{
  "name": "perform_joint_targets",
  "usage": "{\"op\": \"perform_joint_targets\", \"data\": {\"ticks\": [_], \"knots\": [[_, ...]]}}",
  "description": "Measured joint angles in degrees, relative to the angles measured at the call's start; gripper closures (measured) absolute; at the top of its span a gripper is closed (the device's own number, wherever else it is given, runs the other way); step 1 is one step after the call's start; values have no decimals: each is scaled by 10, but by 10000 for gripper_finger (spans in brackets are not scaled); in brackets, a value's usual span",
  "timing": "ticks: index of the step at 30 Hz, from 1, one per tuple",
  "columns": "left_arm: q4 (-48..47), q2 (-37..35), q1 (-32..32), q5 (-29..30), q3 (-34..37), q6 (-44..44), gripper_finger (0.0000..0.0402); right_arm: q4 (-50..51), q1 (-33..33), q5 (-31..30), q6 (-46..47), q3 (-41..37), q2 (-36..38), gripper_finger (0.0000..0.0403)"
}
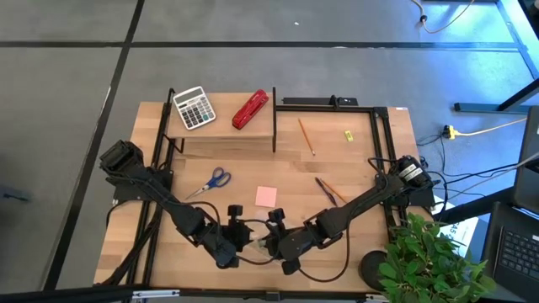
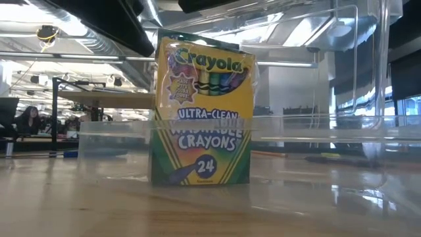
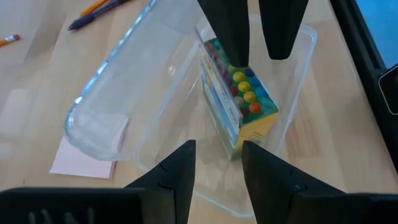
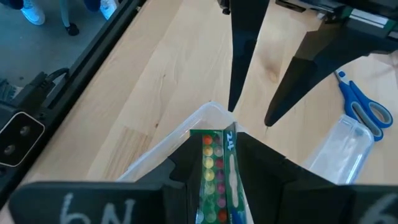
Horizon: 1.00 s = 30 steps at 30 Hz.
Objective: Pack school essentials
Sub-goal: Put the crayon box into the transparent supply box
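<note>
A yellow and green Crayola crayon box (image 2: 202, 112) stands upright on its base inside a clear plastic container (image 3: 292, 68) near the table's near edge. My right gripper (image 4: 213, 146) is open just above the box top (image 3: 249, 93), one finger toward each broad face. The low view shows no finger on the box. My left gripper (image 3: 217, 174) is open over the container's end, facing the right one. Blue-handled scissors (image 1: 215, 179), a pink sticky pad (image 1: 266, 196), an orange pencil (image 1: 306, 136), a pen with a pencil (image 1: 330, 190) and a yellow piece (image 1: 347, 135) lie on the table.
The container's clear lid (image 3: 118, 93) stands open on the side toward the pink pad. A raised wooden shelf (image 1: 223, 126) at the far edge carries a calculator (image 1: 194, 108) and a red stapler (image 1: 250, 109). A potted plant (image 1: 429, 261) fills the near right corner.
</note>
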<state>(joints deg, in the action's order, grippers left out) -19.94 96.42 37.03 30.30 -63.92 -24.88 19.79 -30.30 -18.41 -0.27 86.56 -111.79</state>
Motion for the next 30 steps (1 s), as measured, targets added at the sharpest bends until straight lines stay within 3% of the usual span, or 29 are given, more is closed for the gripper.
{"op": "perform_joint_targets", "data": {"ticks": [17, 30], "knots": [[21, 0, -12, 8, 0, 19, 278, -9, -4, 2, -30, 3, 1, 302], [20, 0, -29, 7, 0, 74, 278, 14, -31, 16, 108, 42, 3, 302]]}}
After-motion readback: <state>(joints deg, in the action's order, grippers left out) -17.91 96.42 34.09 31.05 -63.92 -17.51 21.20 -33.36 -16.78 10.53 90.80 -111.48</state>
